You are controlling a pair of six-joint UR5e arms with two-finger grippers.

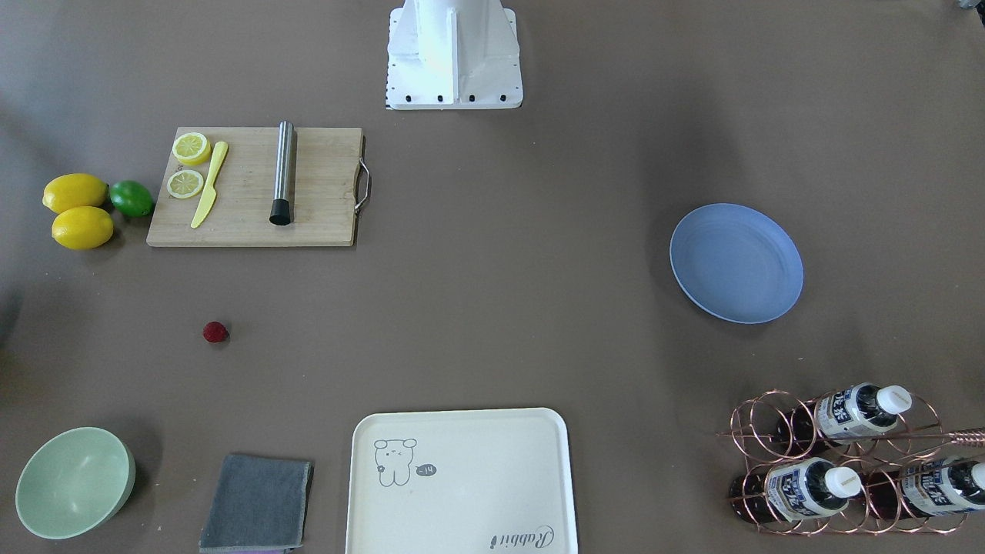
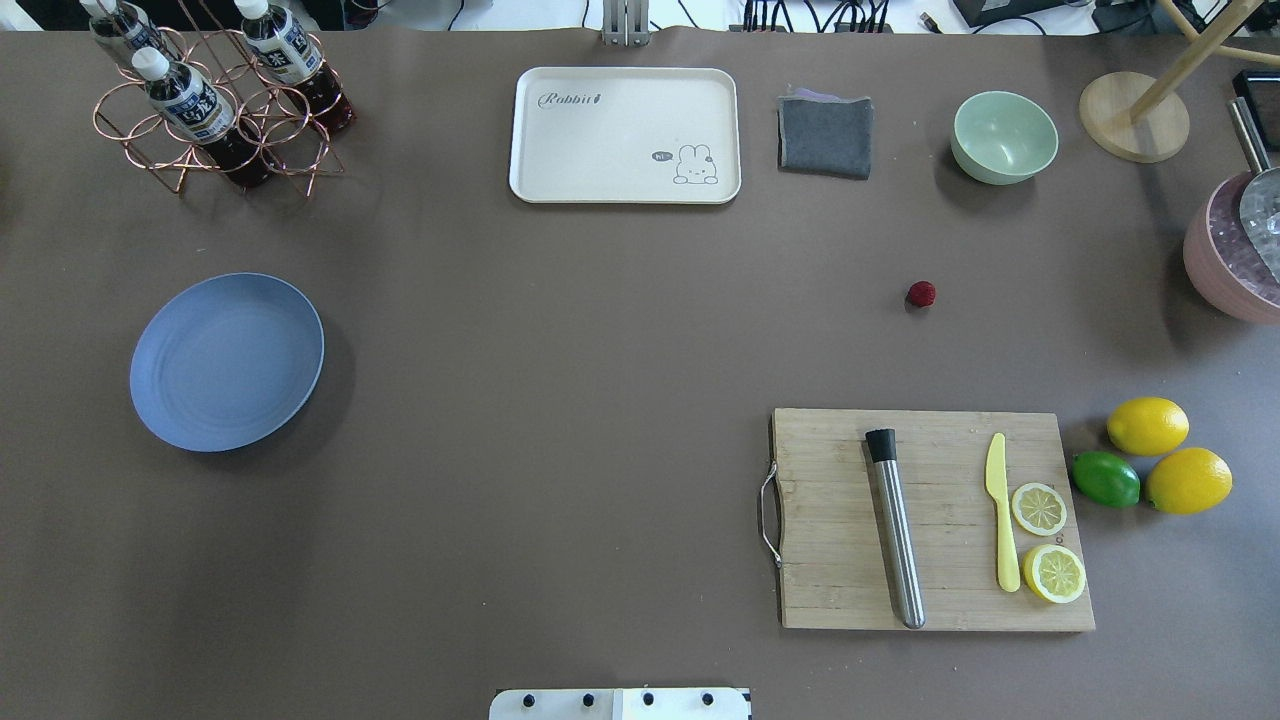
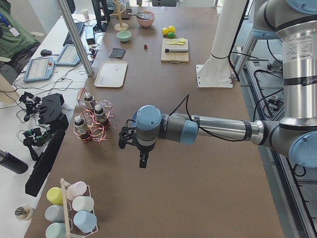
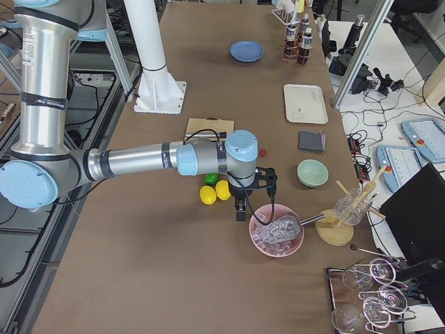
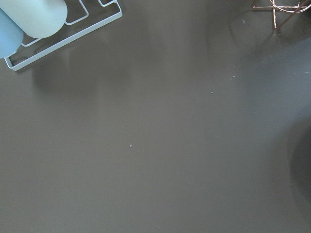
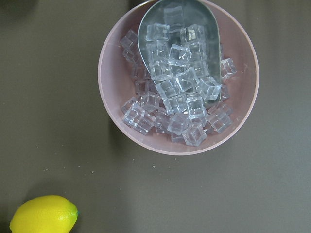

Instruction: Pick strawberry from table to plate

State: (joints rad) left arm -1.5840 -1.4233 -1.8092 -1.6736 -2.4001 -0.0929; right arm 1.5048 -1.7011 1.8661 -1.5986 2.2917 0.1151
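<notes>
The strawberry is a small dark red berry lying alone on the brown table, between the cutting board and the green bowl. The blue plate sits empty on the other half of the table, far from it. Only the side views show the grippers. My left gripper hangs over bare table near the bottle rack. Above the table beside the pink ice bowl hangs my right gripper, a short way from the strawberry. I cannot tell whether either is open or shut.
A wooden cutting board carries a steel rod, a yellow knife and lemon halves. Two lemons and a lime lie beside it. A cream tray, grey cloth, green bowl, bottle rack and pink ice bowl line the far side.
</notes>
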